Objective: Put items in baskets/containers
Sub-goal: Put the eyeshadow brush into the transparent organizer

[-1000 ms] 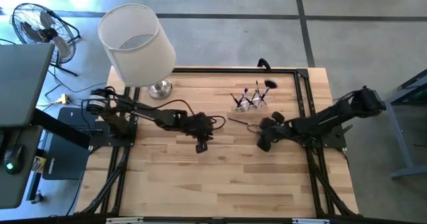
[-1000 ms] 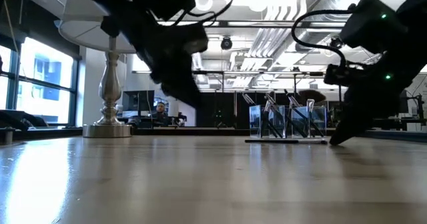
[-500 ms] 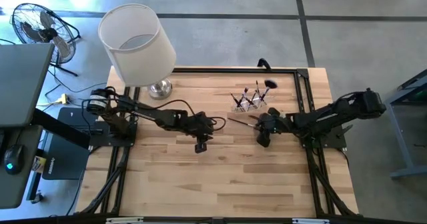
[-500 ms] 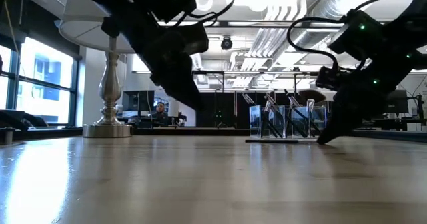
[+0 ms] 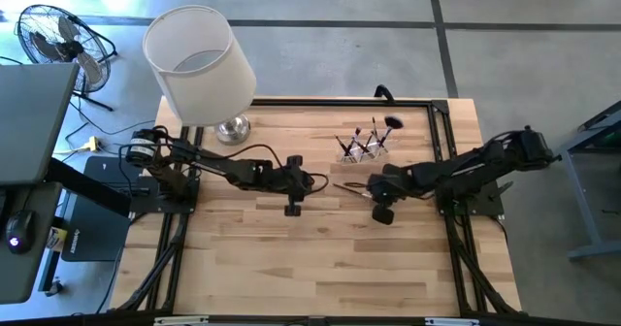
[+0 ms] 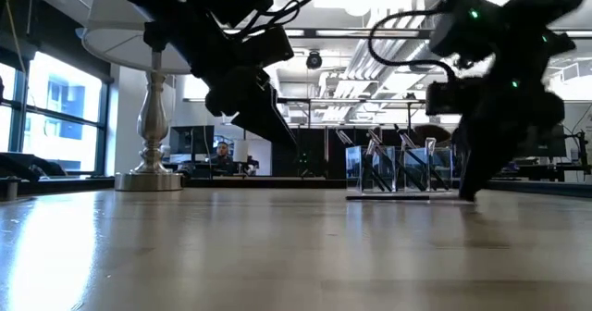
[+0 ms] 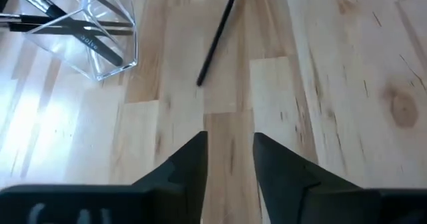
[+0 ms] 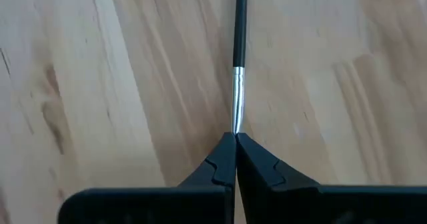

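Counts: one clear holder (image 5: 363,149) on the table (image 5: 291,258), holding a bunch of brushes (image 5: 373,138), several at least, too crowded for an exact number; one of them has a bigger dark head. One brush lying loose (image 5: 345,187) on the wood. Also one lamp (image 5: 199,67) with a white shade, one floor fan (image 5: 60,41) off the table, two robot arms each with one gripper: left (image 5: 292,209), right (image 5: 370,191).

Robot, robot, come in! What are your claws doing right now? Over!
Right claw shut on the loose brush, down on the table. Left claw open, hovering mid-table, empty. Clear holder already has brushes. Nothing in the way.
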Available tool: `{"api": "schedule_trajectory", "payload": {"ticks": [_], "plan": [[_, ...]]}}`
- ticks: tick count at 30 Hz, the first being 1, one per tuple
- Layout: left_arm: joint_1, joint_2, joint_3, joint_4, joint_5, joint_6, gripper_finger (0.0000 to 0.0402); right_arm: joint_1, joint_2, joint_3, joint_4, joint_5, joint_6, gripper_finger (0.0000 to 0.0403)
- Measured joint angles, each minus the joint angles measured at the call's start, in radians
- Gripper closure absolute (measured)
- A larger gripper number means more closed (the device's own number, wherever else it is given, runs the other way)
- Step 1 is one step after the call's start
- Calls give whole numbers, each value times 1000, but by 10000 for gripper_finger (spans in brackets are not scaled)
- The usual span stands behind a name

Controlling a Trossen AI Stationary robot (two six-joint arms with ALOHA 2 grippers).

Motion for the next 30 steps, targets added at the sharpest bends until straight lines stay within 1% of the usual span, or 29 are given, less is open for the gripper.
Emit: {"api": "schedule_trajectory", "payload": {"ticks": [2, 7, 12, 15, 19, 23, 26, 30], "plan": [[0, 0, 0, 0, 2, 2, 271, 4, 9, 77, -85, -2, 9, 403], [0, 0, 0, -3, 14, 3, 218, 4, 59, 245, -181, -9, 1, 402], [-1, 0, 0, -2, -71, 27, 173, 3, 122, 379, -228, -35, -4, 402], [0, 0, 4, -8, -80, 80, 166, 1, 165, 454, -243, -48, -3, 402], [-1, 1, 55, -98, -88, 113, 165, -3, 234, 563, -295, -59, -33, 402], [0, 17, 99, -127, -91, 175, 165, -25, 305, 655, -339, -60, -61, 402], [0, 17, 124, -171, -93, 227, 165, -43, 330, 692, -344, -60, -64, 402], [0, 18, 129, -249, -93, 231, 165, -58, 329, 708, -357, -41, -64, 402]]}}
